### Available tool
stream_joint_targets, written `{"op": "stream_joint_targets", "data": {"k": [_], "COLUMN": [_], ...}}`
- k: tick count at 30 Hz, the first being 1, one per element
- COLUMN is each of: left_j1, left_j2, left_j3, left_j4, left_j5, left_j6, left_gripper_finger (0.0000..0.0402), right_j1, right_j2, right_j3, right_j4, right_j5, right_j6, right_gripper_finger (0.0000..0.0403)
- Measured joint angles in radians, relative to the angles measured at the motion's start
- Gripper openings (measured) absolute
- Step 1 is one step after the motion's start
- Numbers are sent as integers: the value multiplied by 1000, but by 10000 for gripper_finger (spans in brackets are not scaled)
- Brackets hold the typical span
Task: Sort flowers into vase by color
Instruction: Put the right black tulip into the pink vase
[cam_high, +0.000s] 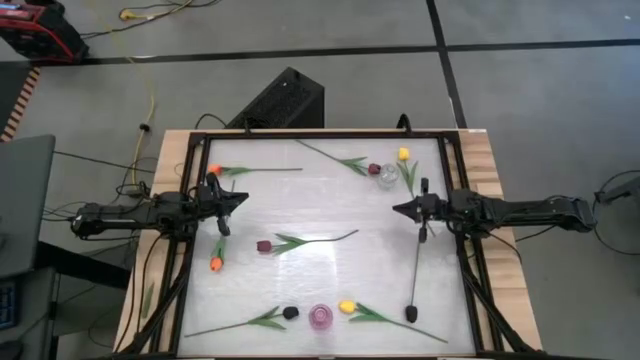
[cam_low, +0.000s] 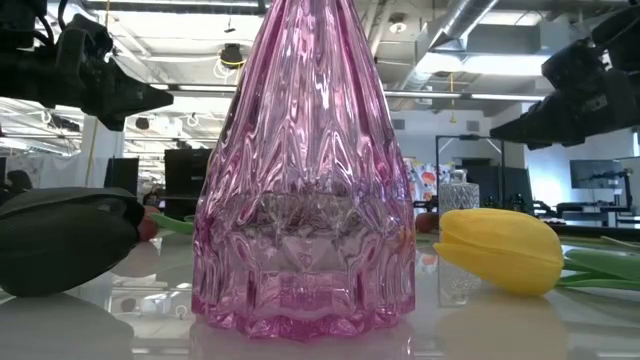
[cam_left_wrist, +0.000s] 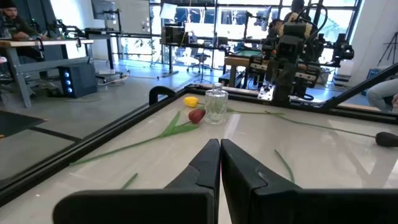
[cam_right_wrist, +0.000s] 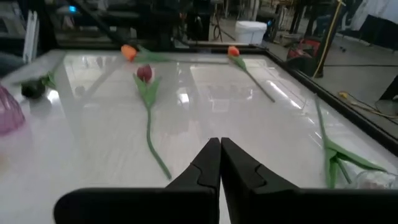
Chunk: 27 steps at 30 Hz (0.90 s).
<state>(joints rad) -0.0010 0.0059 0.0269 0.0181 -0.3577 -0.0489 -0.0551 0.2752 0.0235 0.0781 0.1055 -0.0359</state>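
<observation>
Several artificial tulips lie flat on the white table. Two orange heads (cam_high: 214, 170) (cam_high: 216, 264) are on the left and a dark red one (cam_high: 264, 245) is mid-table. A near-black one (cam_high: 291, 313) and a yellow one (cam_high: 347, 307) flank the pink vase (cam_high: 320, 317) at the near edge. Another near-black head (cam_high: 411, 314) lies to the right. A dark red (cam_high: 374, 169) and a yellow (cam_high: 404, 154) head lie beside the clear vase (cam_high: 388, 179). My left gripper (cam_high: 242, 200) and right gripper (cam_high: 397, 209) are both shut, hover above the table and face each other.
A black frame (cam_high: 300, 133) rims the table. The middle of the table between the two grippers holds only the dark red tulip. In the low view the pink vase (cam_low: 305, 170) stands close, with the near-black head (cam_low: 60, 240) and yellow head (cam_low: 500, 250) beside it.
</observation>
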Motion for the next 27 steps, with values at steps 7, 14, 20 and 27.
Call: {"op": "stream_joint_targets", "data": {"k": [7, 14, 20, 27], "left_j1": [0, 0, 0, 1], "left_j2": [0, 0, 0, 0], "left_j3": [0, 0, 0, 0], "left_j4": [1, 4, 7, 10], "left_j5": [-15, -67, -99, -277], "left_j6": [-151, -184, -263, -407], "left_gripper_finger": [2, 2, 2, 2], "right_j1": [0, 3, 3, 21], "right_j2": [0, -2, 4, 103], "right_j3": [0, 0, 0, 53], "right_j4": [71, 223, 291, 274], "right_j5": [0, 2, -26, -168], "right_j6": [137, 61, 167, 279], "right_gripper_finger": [38, 38, 38, 38]}}
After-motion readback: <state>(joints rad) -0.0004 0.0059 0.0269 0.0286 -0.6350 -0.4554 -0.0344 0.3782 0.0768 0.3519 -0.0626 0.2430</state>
